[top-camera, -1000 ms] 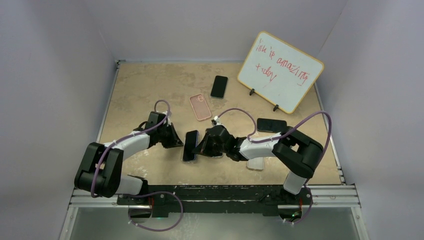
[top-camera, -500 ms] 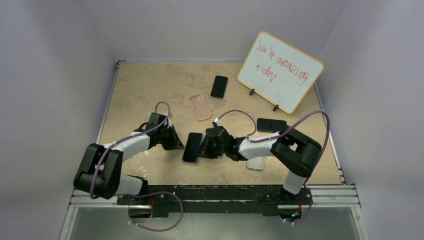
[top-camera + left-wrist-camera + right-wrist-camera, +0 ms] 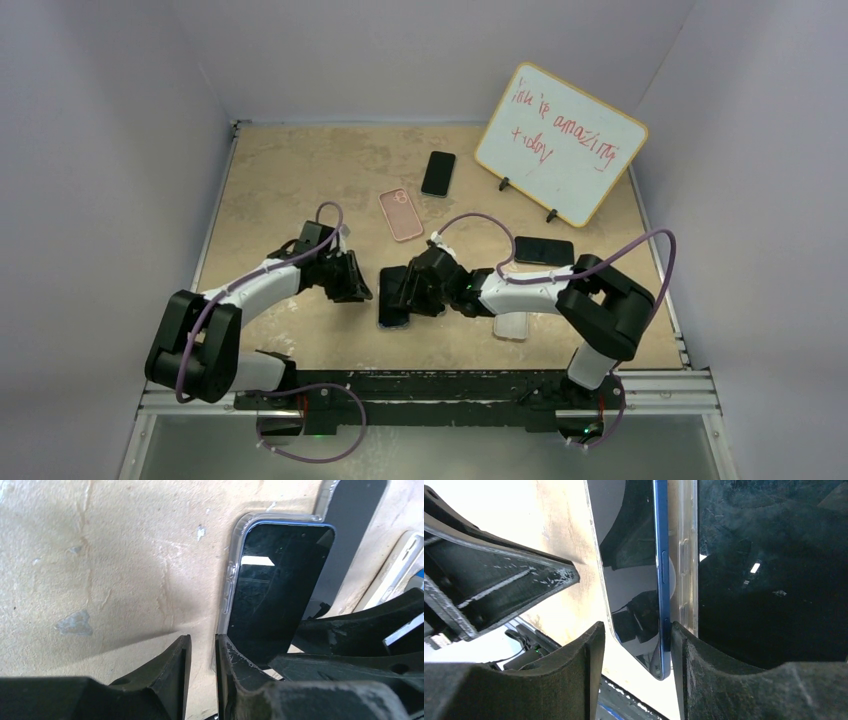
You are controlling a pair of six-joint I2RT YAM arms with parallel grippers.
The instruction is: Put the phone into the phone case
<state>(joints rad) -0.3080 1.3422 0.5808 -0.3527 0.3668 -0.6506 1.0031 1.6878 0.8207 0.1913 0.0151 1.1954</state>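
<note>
The phone (image 3: 392,300), dark with a blue edge, lies on the table between my two grippers. In the left wrist view its black screen (image 3: 275,580) sits inside the clear phone case (image 3: 231,580), whose rim shows along its left side. The right wrist view shows the phone's blue side (image 3: 663,570) along the clear case wall (image 3: 686,555); whether it is fully seated I cannot tell. My left gripper (image 3: 355,285) (image 3: 202,647) stands just left of the case, narrowly open with nothing between. My right gripper (image 3: 405,290) (image 3: 636,632) is open around the phone's corner, one pad (image 3: 681,645) touching its edge.
A pink case (image 3: 401,214) and a black phone (image 3: 438,173) lie farther back. Another black phone (image 3: 543,250) and a pale case (image 3: 510,326) lie by the right arm. A whiteboard (image 3: 560,142) stands at the back right.
Both grippers have opened and let go. The phone, held up on its edge before, has dropped flatter onto the table and shifted slightly right.
</note>
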